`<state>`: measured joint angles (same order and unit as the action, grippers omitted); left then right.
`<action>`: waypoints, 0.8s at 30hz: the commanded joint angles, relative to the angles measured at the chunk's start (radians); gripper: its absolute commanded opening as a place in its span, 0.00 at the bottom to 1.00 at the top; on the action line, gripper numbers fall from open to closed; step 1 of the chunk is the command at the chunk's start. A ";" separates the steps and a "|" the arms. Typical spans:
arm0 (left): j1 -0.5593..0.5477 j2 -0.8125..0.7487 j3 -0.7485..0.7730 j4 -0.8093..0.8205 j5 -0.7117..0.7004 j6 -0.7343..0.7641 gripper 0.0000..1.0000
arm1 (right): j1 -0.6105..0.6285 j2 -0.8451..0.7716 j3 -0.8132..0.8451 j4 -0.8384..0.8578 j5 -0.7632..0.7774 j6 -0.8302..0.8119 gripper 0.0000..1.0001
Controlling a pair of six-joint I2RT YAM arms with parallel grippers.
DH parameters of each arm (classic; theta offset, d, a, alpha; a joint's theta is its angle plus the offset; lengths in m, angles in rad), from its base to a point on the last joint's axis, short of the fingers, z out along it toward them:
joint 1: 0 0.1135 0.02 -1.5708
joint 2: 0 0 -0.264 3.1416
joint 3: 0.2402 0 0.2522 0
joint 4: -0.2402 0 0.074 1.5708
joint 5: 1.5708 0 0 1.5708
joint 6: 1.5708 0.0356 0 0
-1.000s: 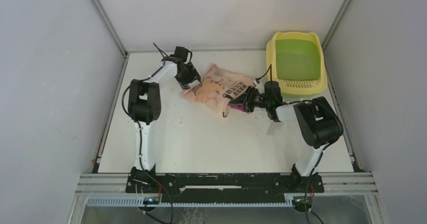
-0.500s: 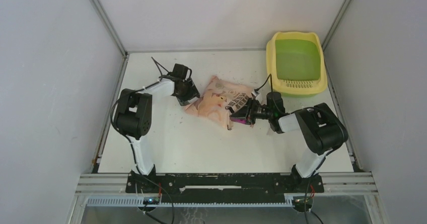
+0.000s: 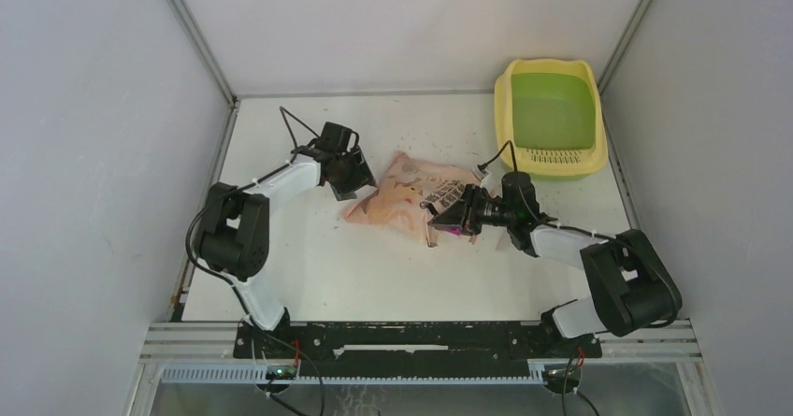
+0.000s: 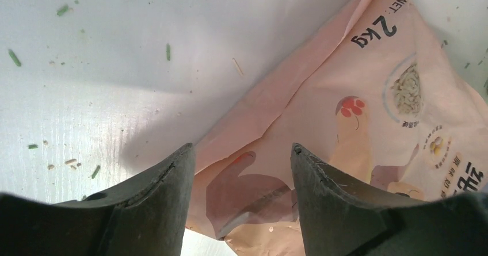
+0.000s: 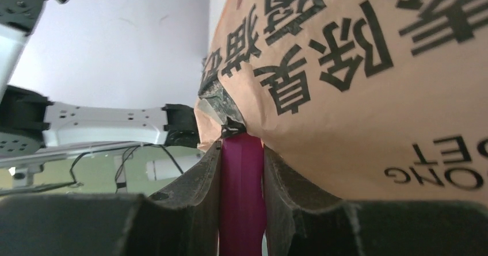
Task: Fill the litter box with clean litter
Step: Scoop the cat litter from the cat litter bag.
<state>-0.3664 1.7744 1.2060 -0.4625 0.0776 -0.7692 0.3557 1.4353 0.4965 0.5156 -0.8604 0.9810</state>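
Hovering at the left of the table (image 3: 374, 276), the left jaws are held wide apart, and the left corner of the bag (image 3: 402, 196) is seen between and below them. No grip on it can be made out. Loose litter (image 4: 168, 52) is scattered on the white surface just beside that corner. The bag is laid flat near the middle of the table. At its right end, the right jaws are closed narrowly on the handle of the scoop (image 5: 241, 204). The scoop's front end is hidden under the edge of the bag's open end. The litter box (image 3: 502, 107) is set in the far right corner, with its green basin facing up. It is well apart from the left jaws, and near the right jaws but not touched by them.
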 commanded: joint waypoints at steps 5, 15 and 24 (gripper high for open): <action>-0.007 -0.020 -0.007 0.011 0.001 0.004 0.66 | -0.034 -0.095 0.040 -0.441 0.155 -0.218 0.00; -0.009 0.046 0.075 -0.006 0.001 -0.002 0.66 | -0.033 -0.100 0.109 -0.621 0.368 -0.243 0.00; -0.018 0.155 0.106 0.014 0.063 0.000 0.39 | 0.037 0.059 0.180 -0.469 0.392 -0.175 0.00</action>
<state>-0.3714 1.9011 1.2613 -0.4641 0.1005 -0.7765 0.3698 1.4158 0.6319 0.0406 -0.5816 0.7853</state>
